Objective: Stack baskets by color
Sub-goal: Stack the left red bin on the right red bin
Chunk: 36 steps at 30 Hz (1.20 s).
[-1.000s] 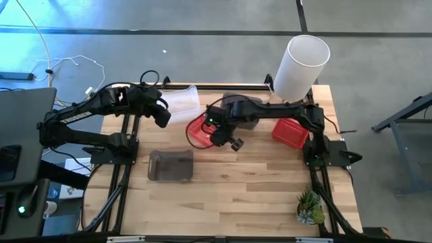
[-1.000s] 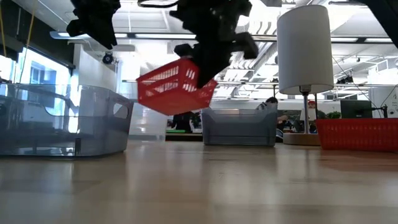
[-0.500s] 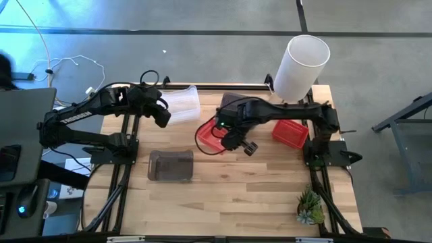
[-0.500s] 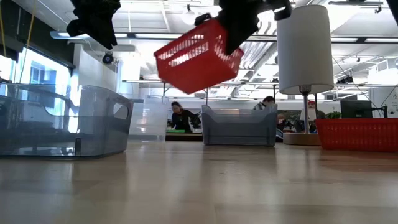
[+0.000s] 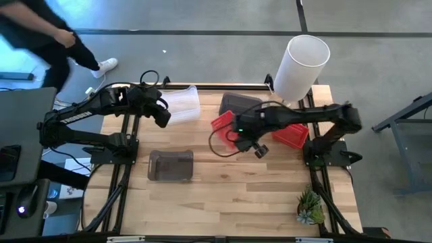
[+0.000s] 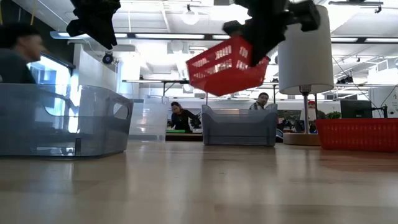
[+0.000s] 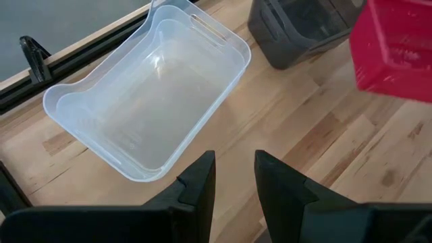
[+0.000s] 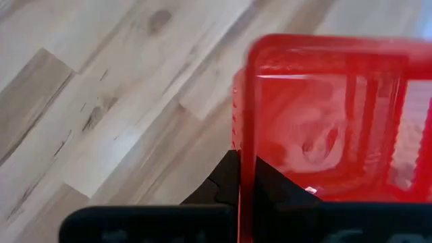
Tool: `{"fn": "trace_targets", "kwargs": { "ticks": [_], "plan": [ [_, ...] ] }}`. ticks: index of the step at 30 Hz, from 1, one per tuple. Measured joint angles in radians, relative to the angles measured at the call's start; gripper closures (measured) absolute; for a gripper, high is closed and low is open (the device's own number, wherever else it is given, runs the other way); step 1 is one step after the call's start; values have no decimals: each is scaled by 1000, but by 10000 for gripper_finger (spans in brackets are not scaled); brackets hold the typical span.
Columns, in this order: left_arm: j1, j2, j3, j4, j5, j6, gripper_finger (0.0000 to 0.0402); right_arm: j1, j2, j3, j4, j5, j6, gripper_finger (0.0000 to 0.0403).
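Hidden under the right arm in the high view: most of the red basket [image 5: 222,125] in the air and part of the grey basket [image 5: 237,103] behind it. Blurred in the right wrist view: the red basket's wall, filling the right half of the frame, with the right gripper [image 8: 240,177] pinched on the rim and its fingertips lost behind the plastic. Cut off by the low view's upper edge: the left gripper [image 6: 93,18]. Blurred at the left edge there: a person [image 6: 18,53]
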Motion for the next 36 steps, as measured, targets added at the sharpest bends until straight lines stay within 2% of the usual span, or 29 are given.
{"fn": "trace_targets", "kwargs": {
  "ticks": [8, 18, 24, 36],
  "plan": [
    [0, 0, 0, 0, -1, -1, 311, 50, -266, -231, 93, 115, 157, 403],
    [0, 0, 0, 0, -3, -1, 312, 149, -492, -338, 15, 254, 393, 403],
    [0, 0, 0, 0, -3, -1, 311, 185, -542, -370, -107, 300, 472, 403],
    [0, 0, 0, 0, -3, 0, 312, 183, -538, -371, -365, 271, 418, 403]
  ]
}}
